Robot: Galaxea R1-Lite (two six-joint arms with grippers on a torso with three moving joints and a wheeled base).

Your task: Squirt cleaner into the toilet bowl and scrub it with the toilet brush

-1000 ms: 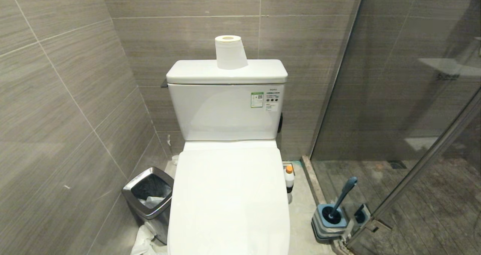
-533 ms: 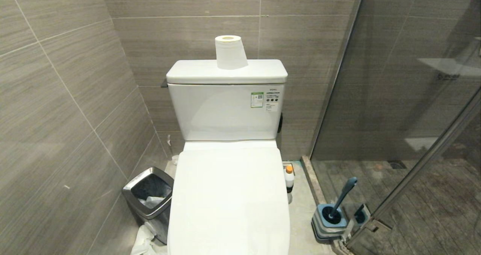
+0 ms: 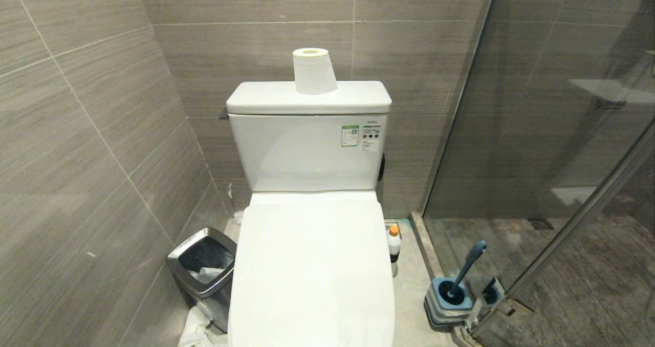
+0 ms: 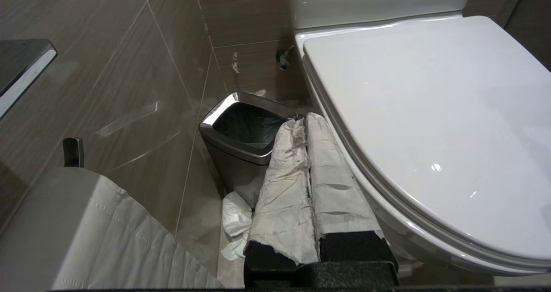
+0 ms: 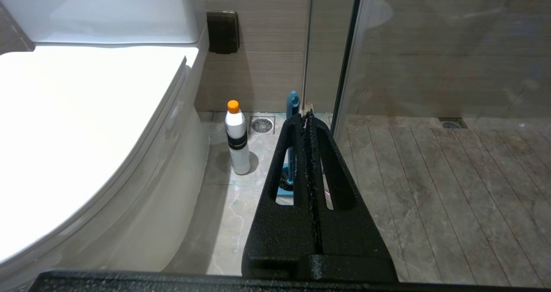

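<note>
Cleaner (image 3: 393, 243) stands upright on the floor, just beside the toilet's right side, orange cap up, dark band round the middle; also clear in my right wrist view (image 5: 237, 137). Toilet bowl (image 3: 311, 270) sits dead centre in front of me, lid down flat over the seat, so the bowl's inside is hidden. Toilet brush (image 3: 466, 267) stands head-down in its square blue-and-grey base (image 3: 449, 302), shaft leaning up and to the right, further right than the cleaner, by the foot of the glass shower door (image 3: 552, 147).

My right gripper (image 5: 306, 122) is clenched, fingers pressed together, nothing in it; it hangs low to the right of the toilet, above the floor, with the brush partly hidden behind the fingers. My left gripper (image 4: 301, 122) is clenched too, wrapped fingers (image 4: 284, 188) touching along their length, empty, low at the toilet's left side, pointing toward the steel bin (image 4: 245, 132).

The bin stands on the floor left of the toilet with a dark liner and crumpled white paper (image 4: 236, 223) on the floor at its foot. Toilet roll (image 3: 313, 70) stands on top of the tank (image 3: 307, 147). Grey tiled walls (image 3: 92, 132) behind and to the left.
</note>
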